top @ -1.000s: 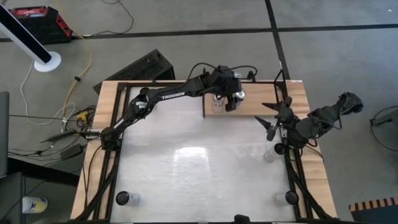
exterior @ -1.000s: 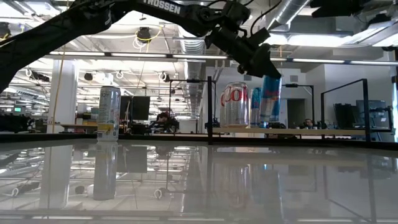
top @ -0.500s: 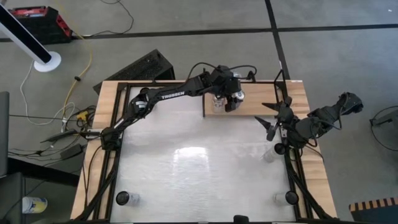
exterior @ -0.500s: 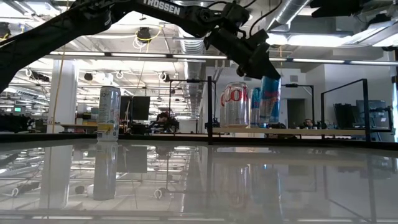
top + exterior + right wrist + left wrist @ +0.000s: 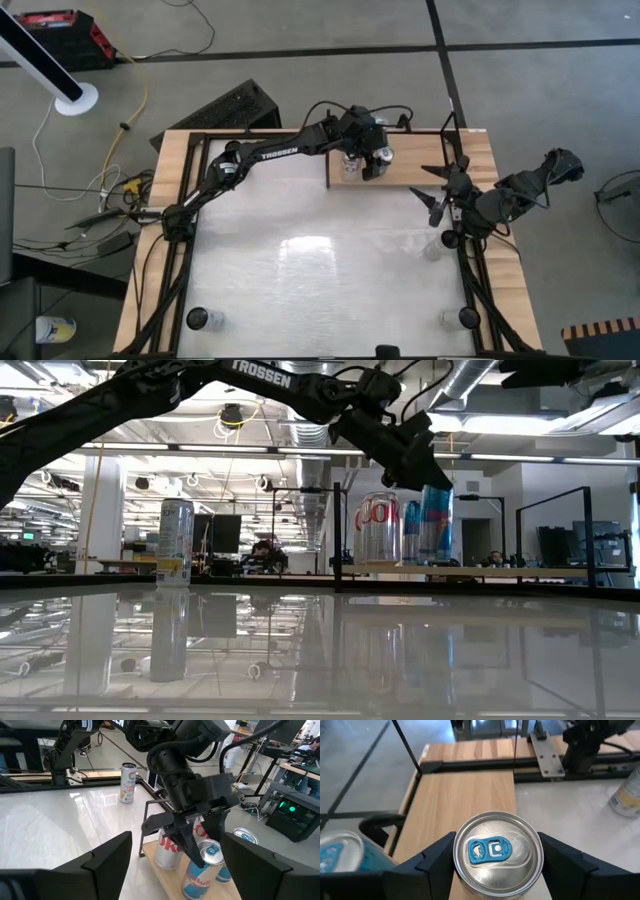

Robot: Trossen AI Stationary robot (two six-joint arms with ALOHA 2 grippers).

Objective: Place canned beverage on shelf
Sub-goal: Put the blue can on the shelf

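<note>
Our left gripper (image 5: 495, 870) fingers hug a round shiny metal can (image 5: 496, 854) over the flat wooden shelf (image 5: 465, 800). Our right gripper (image 5: 437, 192) waits open near the bench's right edge.

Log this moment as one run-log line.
left tool: shut on blue can, on shelf | right tool: open, waiting beside shelf | silver can: on table

Blue can (image 5: 337, 857) cut off at left wrist view's edge

slim blue can (image 5: 435, 520) upright on wooden shelf (image 5: 415, 174).
</note>
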